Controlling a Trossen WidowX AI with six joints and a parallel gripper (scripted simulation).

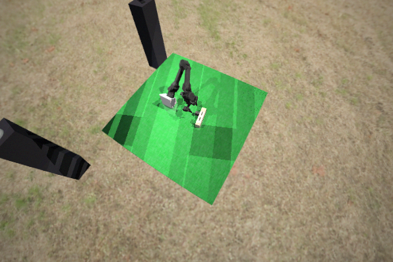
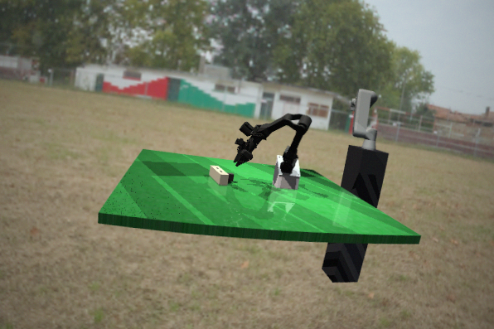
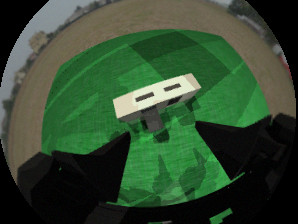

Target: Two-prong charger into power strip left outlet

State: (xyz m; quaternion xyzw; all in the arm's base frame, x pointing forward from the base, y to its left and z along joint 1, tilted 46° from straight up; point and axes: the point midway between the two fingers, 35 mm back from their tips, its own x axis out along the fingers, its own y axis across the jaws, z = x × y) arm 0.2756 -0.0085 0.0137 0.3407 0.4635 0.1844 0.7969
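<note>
The cream power strip [image 1: 201, 117] [image 2: 219, 176] [image 3: 157, 94] lies on the green table with two dark slots on its top. The charger [image 2: 230, 177] [image 3: 153, 120] is a small dark grey block. It stands against the strip's near side at the left outlet, in line with it and with no gap that I can make out. The prongs are hidden, so I cannot tell how deep they sit. A dark opening shows to its right on the same side. My gripper [image 2: 237, 162] [image 3: 164, 129] is open and empty, raised above and a little back from the charger.
The green table [image 1: 165, 161] [image 2: 174, 210] [image 3: 90, 85] bears a pale block [image 1: 168, 100] [image 2: 286, 181] at the arm's base. Beyond the table's edge stand dark pillars [image 1: 146, 29] [image 2: 362, 177], one with a black arm on top and one with a grey arm.
</note>
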